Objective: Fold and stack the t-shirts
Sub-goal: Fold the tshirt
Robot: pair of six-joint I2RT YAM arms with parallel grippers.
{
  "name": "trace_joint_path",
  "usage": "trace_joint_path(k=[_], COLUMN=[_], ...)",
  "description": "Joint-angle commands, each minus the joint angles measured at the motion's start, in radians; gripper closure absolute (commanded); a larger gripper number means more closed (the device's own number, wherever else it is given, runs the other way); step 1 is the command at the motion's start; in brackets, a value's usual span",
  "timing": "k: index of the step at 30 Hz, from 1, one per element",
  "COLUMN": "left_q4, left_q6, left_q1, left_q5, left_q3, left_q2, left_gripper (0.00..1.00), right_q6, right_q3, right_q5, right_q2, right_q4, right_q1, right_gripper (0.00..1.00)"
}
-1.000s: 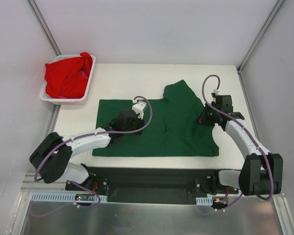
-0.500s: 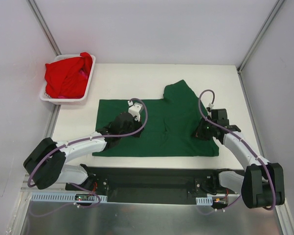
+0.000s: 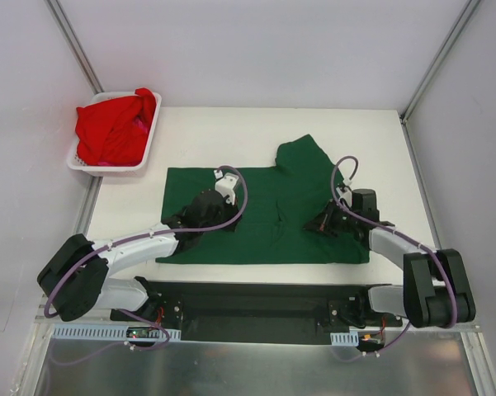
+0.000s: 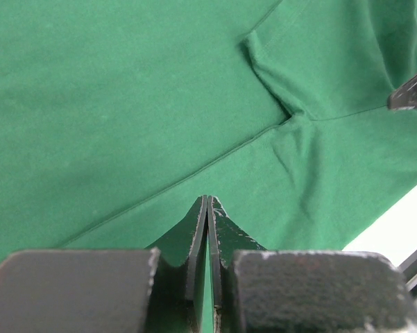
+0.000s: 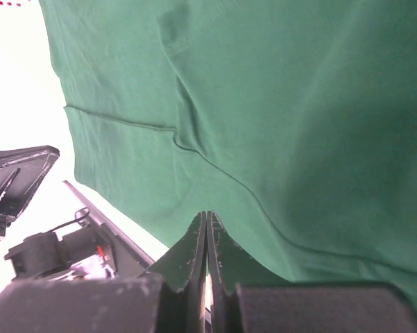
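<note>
Early going: green t-shirt [image 3: 264, 219] spread flat at the middle of the table [image 3: 198, 132], one sleeve jutting toward the far side, near side already folded over toward the middle. Heaped in the white basket [image 3: 107, 169] far left, well apart: red t-shirts [image 3: 111, 128], untouched. Pinched closed on nothing, low over green cloth: left gripper [image 4: 207, 208] and right gripper [image 5: 206, 222]. No stack begun; nothing in the way.

R gripper [image 3: 314, 224], pinched shut, has slid from the right edge of the plain dark green cloth t-shirt [image 3: 264, 235] toward its middle. L gripper [image 3: 206, 211] backed slightly toward shirt's left edge.
</note>
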Motion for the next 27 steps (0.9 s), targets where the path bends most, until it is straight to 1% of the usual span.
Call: trace_joint_path(k=[1,6,13,21,23,26,27], left_q4=[0.025,0.025,0.026,0.028,0.028,0.028,0.028], left_q6=[0.001,0.007,0.015,0.015,0.015,0.016,0.018], left_q1=[-0.006,-0.004,-0.004,-0.004,-0.004,-0.006,-0.006], left_q5=[-0.033,-0.04,-0.049,-0.058,-0.059,-0.059,-0.059], left_q3=[-0.012,-0.013,-0.018,-0.027,-0.028,-0.03,-0.03], left_q2=[-0.031,-0.023,-0.024,-0.028,-0.031,-0.04,-0.044], left_gripper=[1.0,1.0,1.0,1.0,1.0,1.0,1.0], right_q6=[0.078,0.069,0.086,0.083,0.083,0.09,0.087], right_q3=[-0.037,-0.069,-0.109,-0.12,-0.117,-0.112,-0.105], right_q5=[-0.097,-0.092,-0.112,-0.118,-0.129,-0.132,-0.127], right_q2=[0.072,0.134,0.255,0.35,0.347,0.28,0.229], right_q4=[0.214,0.265,0.384,0.438,0.443,0.42,0.397], right_q1=[0.002,-0.002,-0.01,-0.01,-0.01,-0.01,-0.01], right_gripper=[0.99,0.99,0.99,0.99,0.99,0.99,0.99])
